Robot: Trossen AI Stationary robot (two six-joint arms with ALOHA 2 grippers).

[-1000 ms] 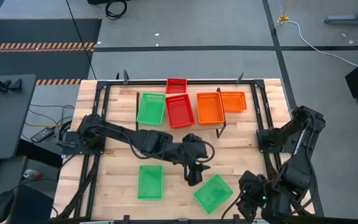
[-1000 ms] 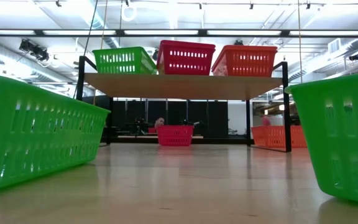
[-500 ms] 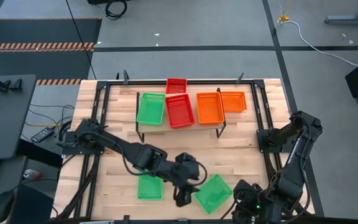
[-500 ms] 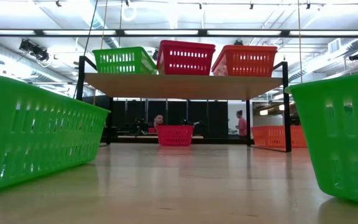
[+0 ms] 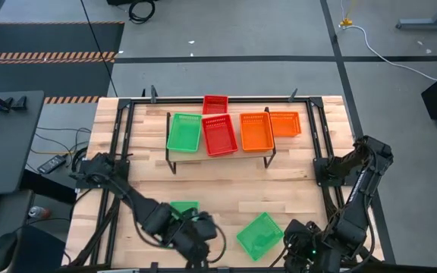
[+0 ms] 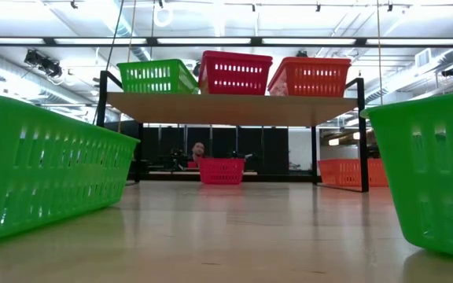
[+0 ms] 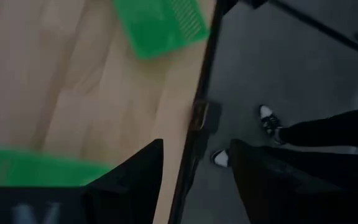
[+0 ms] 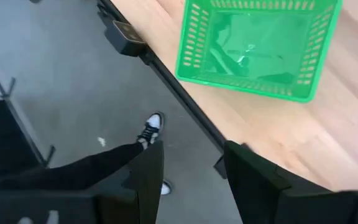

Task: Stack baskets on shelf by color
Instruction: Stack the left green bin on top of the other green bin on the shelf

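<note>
Shelf (image 5: pixel 218 155) at the desk's (image 5: pixel 294 189) far side carrying one green basket (image 5: pixel 183 132), one red (image 5: pixel 219 135) and one orange (image 5: pixel 256 131); a second red (image 5: pixel 215 103) and a second orange (image 5: pixel 285 123) lie behind it. Two more green baskets (image 5: pixel 260 235) (image 5: pixel 183 207) rest near the front edge. Left gripper (image 5: pixel 196 254), released, hovers at the front edge above the left one. Right gripper (image 8: pixel 191 180), released and empty, waits over the front edge just right of the right basket.

no readable text, no labels, brands, numbers or signs
</note>
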